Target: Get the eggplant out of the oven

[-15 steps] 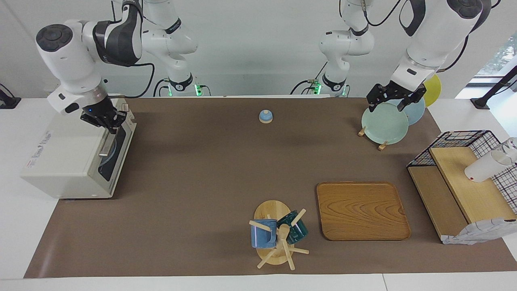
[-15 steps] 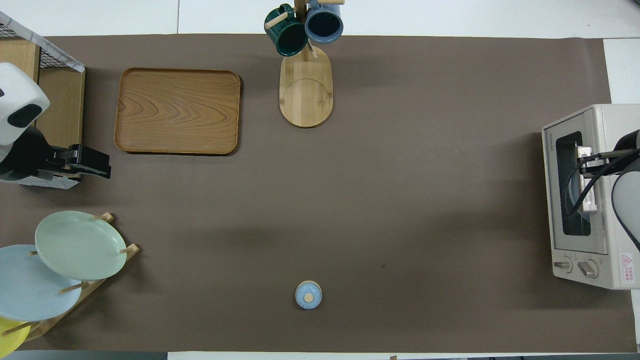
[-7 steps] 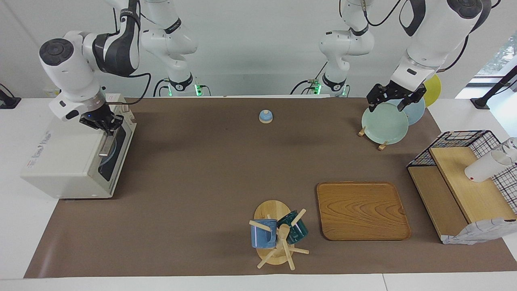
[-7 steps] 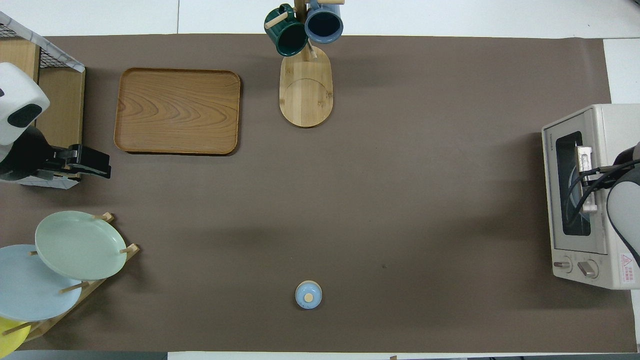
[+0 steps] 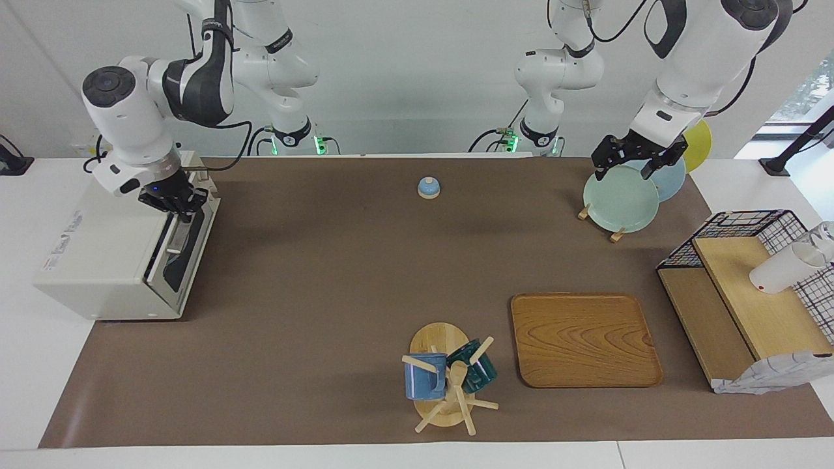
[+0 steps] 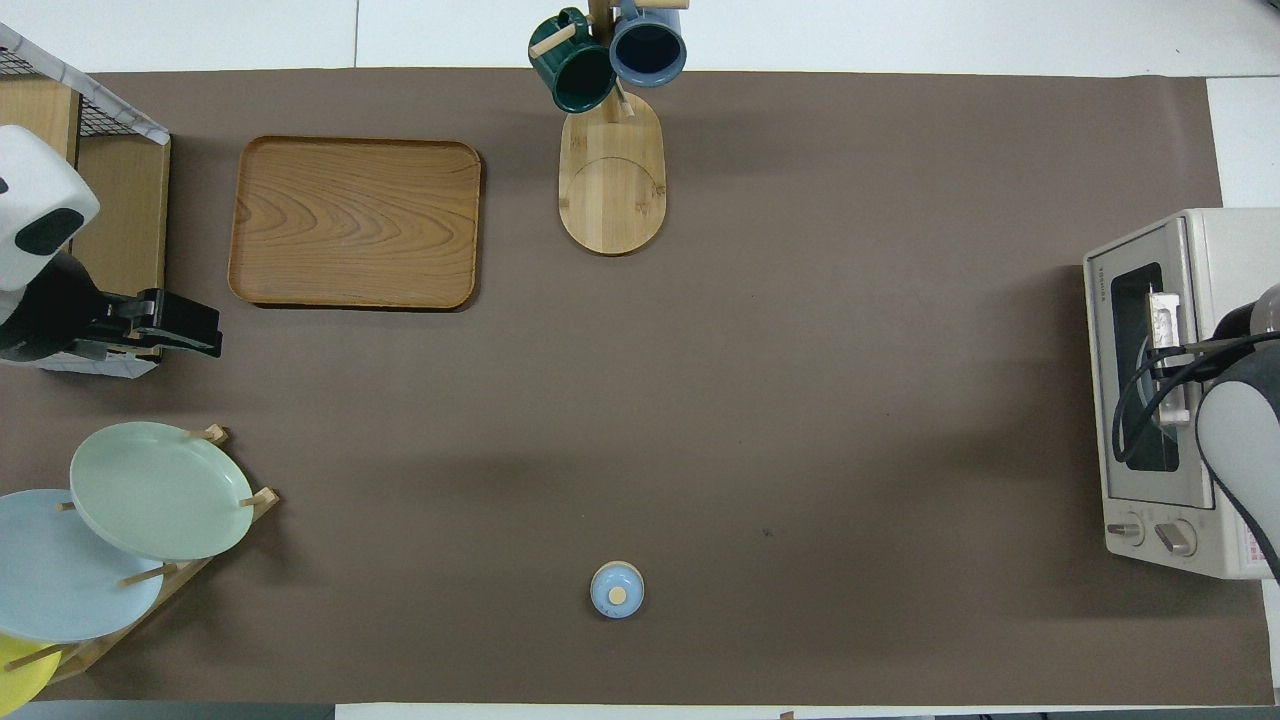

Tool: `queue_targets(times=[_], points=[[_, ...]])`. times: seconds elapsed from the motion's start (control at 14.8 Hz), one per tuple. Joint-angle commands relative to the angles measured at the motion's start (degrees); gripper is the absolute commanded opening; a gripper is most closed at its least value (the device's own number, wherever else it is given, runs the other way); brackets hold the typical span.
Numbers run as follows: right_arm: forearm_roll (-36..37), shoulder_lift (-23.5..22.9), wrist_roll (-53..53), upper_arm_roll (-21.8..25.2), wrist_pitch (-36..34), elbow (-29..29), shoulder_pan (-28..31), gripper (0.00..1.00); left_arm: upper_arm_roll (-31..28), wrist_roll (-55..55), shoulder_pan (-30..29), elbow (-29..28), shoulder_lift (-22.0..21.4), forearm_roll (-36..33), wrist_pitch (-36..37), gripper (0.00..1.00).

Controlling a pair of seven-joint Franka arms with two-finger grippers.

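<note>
The cream-white oven stands at the right arm's end of the table, its dark glass door facing the table's middle. My right gripper is shut on the middle of the metal bar handle. The door's top edge stands slightly away from the oven body, with a dark gap showing. In the overhead view the oven and handle show under my right gripper. A pale plate shows through the glass. The eggplant is hidden. My left gripper waits, open and empty, over the plate rack.
A plate rack with green, blue and yellow plates, a wire basket shelf and a wooden tray are toward the left arm's end. A mug tree stands mid-table, farthest from the robots. A small blue lid lies near the robots.
My right gripper has drawn the handle away from the oven body, and the door has tilted slightly open. The left arm has not moved.
</note>
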State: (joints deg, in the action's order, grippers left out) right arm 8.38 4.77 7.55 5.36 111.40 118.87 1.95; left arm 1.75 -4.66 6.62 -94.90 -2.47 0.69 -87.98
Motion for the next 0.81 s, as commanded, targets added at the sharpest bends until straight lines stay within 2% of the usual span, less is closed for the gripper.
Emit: queue_targets(times=[0.0,0.14,0.27,0.41,0.74], points=[[-1.96,-1.94,-4.9,-0.18,5.82,4.61,-3.26,0.0,-0.17,0.09,0.24,-0.2,-0.61,-1.4,-0.08,1.0],[-2.23,-3.53,-5.79,-0.18,14.24,9.52,-3.71,0.0,-0.17,0.09,0.24,-0.2,-0.61,-1.4,0.01,1.0],[-4.67,-4.5,-6.84,-0.44,18.92,11.82,-4.06,0.0,-0.17,0.09,0.24,-0.2,-0.61,-1.4,0.01,1.0],[-5.04,-5.03,-8.51,-0.53,20.25,12.09,-6.42,0.0,-0.17,0.09,0.24,-0.2,-0.52,-1.4,0.01,1.0],[-5.04,-7.49,-10.09,-0.53,22.8,12.18,-6.87,0.0,-0.17,0.09,0.24,-0.2,-0.52,-1.4,0.01,1.0]])
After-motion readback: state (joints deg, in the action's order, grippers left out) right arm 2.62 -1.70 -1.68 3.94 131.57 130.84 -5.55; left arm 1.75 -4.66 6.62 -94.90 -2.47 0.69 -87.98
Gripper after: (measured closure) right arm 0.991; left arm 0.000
